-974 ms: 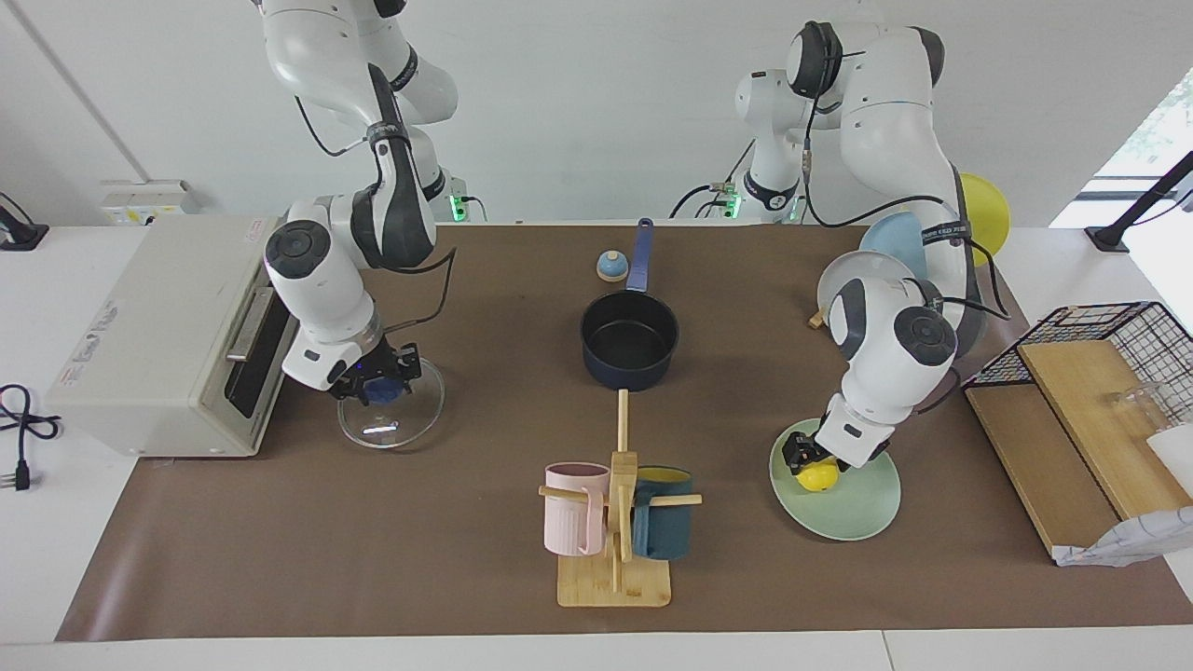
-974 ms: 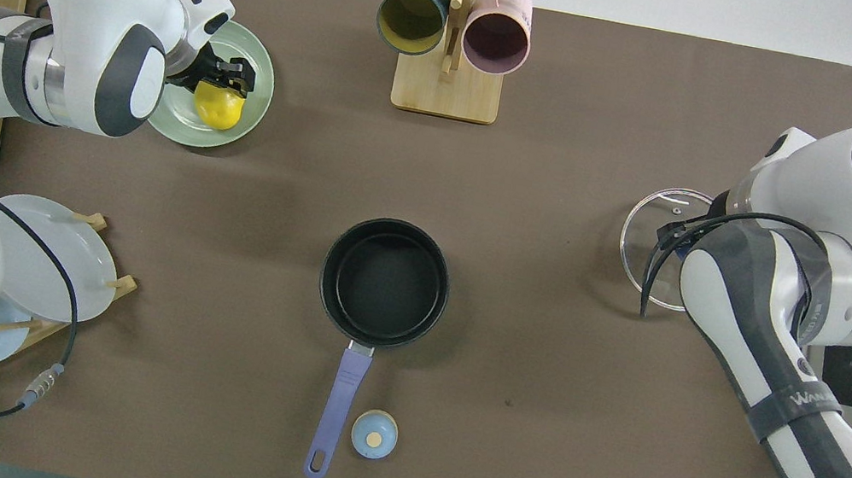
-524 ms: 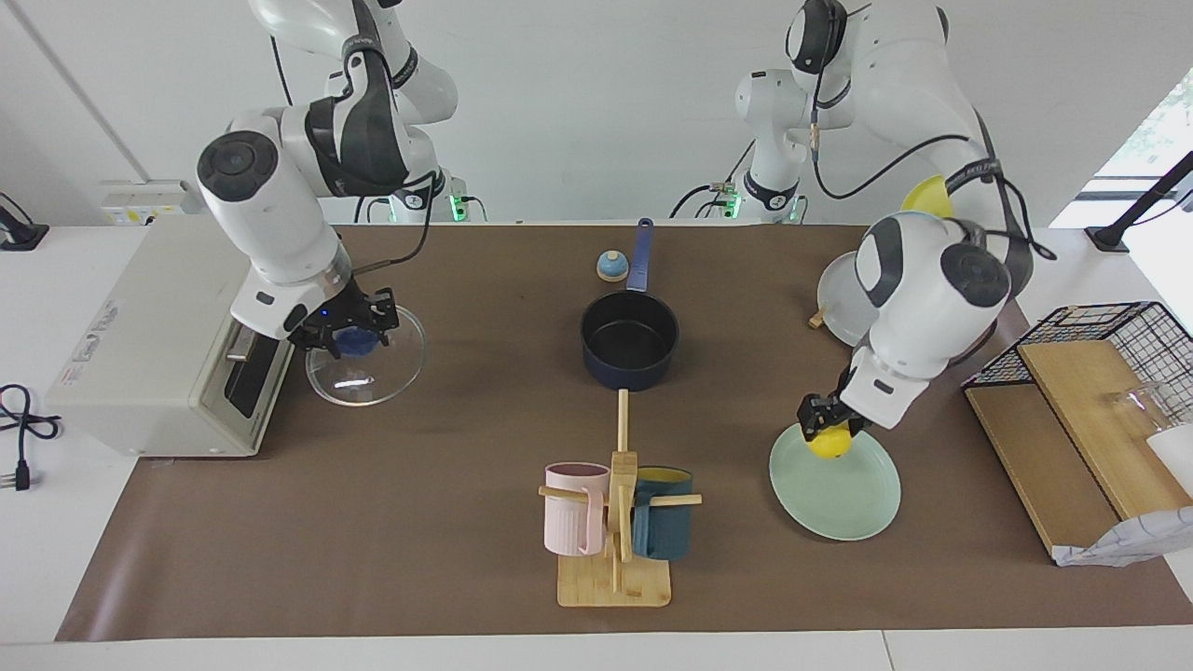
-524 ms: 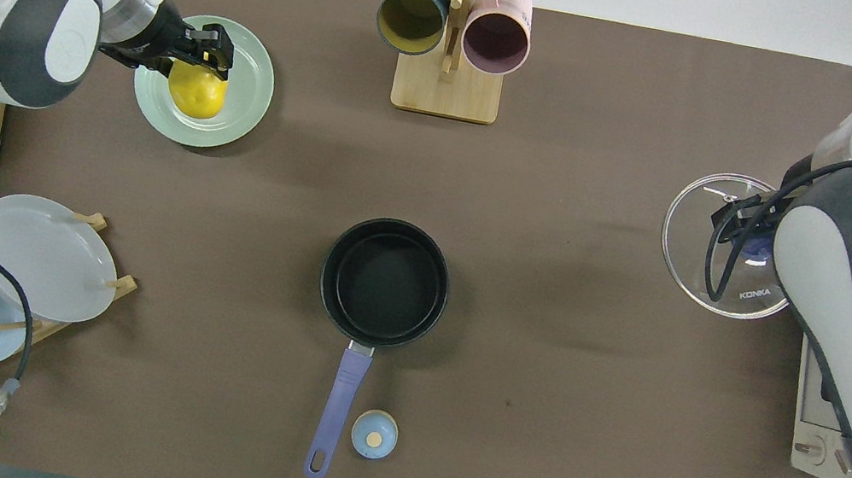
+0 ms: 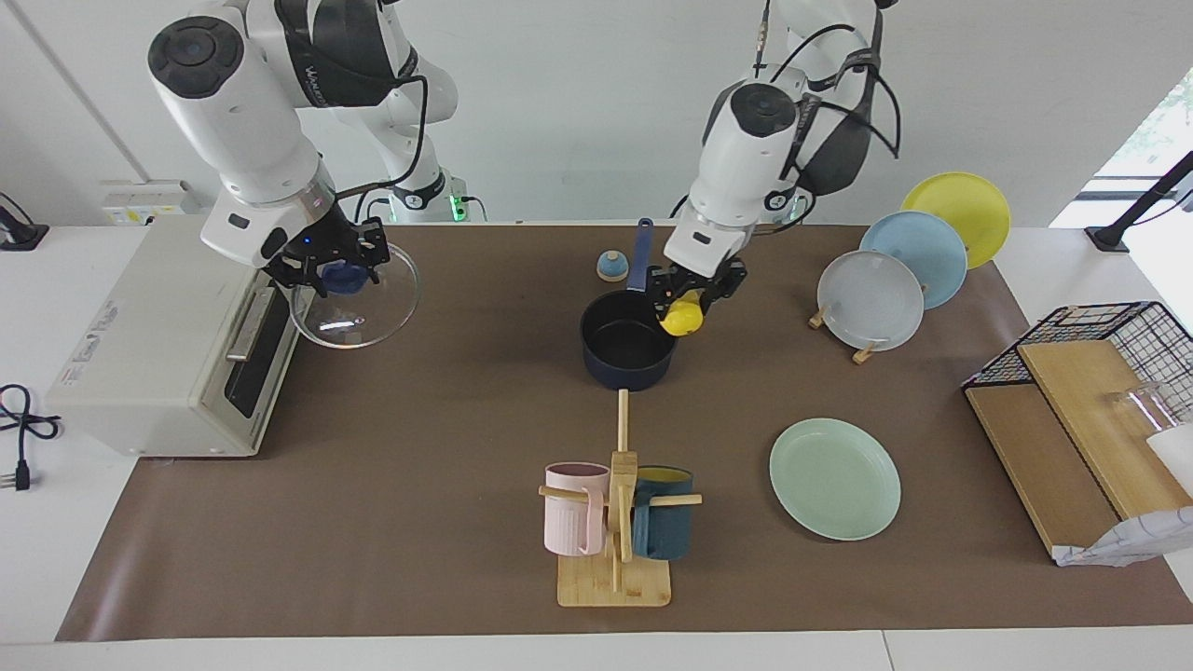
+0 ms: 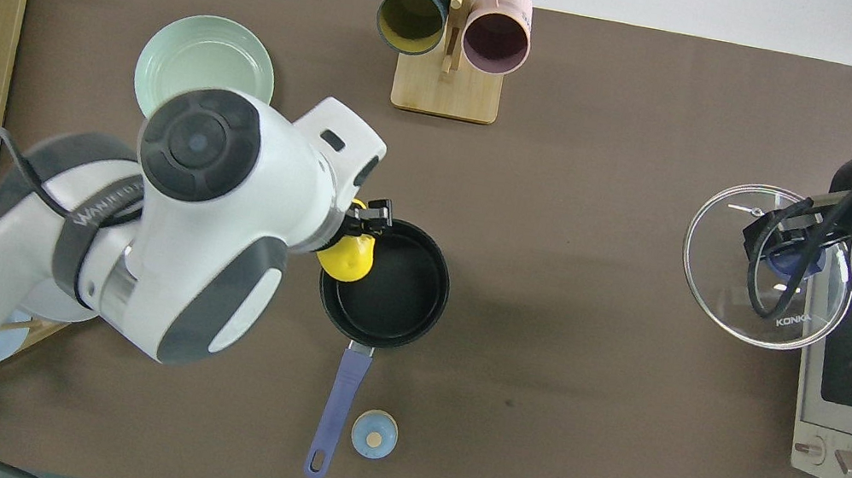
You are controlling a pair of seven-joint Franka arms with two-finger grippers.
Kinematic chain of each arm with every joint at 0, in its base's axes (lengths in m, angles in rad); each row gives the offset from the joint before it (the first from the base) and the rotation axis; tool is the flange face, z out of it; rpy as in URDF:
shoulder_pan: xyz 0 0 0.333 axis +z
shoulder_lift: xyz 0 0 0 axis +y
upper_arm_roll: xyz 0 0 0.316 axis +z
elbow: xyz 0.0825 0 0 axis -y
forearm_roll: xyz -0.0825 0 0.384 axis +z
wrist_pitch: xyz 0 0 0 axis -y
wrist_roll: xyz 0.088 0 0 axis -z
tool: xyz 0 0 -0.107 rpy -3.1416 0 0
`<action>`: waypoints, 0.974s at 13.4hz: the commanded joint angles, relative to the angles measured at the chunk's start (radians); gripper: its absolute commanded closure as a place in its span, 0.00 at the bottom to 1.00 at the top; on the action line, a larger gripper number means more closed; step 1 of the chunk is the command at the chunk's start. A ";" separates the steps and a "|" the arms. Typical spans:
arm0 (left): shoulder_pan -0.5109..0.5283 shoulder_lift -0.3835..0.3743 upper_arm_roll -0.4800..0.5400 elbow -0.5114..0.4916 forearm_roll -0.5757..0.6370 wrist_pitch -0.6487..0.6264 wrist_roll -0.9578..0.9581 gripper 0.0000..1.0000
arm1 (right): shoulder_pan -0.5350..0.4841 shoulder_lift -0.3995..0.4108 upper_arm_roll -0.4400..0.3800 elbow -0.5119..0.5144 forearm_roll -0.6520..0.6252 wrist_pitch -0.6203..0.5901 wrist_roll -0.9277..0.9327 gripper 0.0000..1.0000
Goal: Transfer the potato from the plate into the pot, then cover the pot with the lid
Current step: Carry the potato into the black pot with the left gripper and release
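Note:
The yellow potato [image 5: 683, 318] [image 6: 347, 258] hangs in my left gripper [image 5: 691, 298] [image 6: 364, 225], which is shut on it over the rim of the navy pot [image 5: 626, 351] [image 6: 385, 284], on the side toward the left arm's end. The pot is empty and its blue handle points toward the robots. The mint-green plate [image 5: 835, 478] [image 6: 205, 68] lies empty. My right gripper [image 5: 334, 270] [image 6: 790, 248] is shut on the blue knob of the glass lid [image 5: 359, 308] [image 6: 767, 270] and holds it tilted in the air by the toaster oven.
A white toaster oven [image 5: 158, 335] stands at the right arm's end. A mug tree [image 5: 615, 513] with pink and teal mugs stands farther from the robots than the pot. A small bell [image 5: 611, 267] sits beside the pot handle. Upright plates [image 5: 871, 298] and a wire basket [image 5: 1109, 345] are at the left arm's end.
My left gripper lifted the potato off the plate and carried it over the pot's rim. My right gripper raised the lid off the table, higher beside the oven.

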 commanded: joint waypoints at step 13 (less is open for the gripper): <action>-0.131 0.099 0.028 -0.215 0.058 0.335 -0.052 1.00 | -0.008 0.000 0.055 0.016 0.011 0.012 0.067 1.00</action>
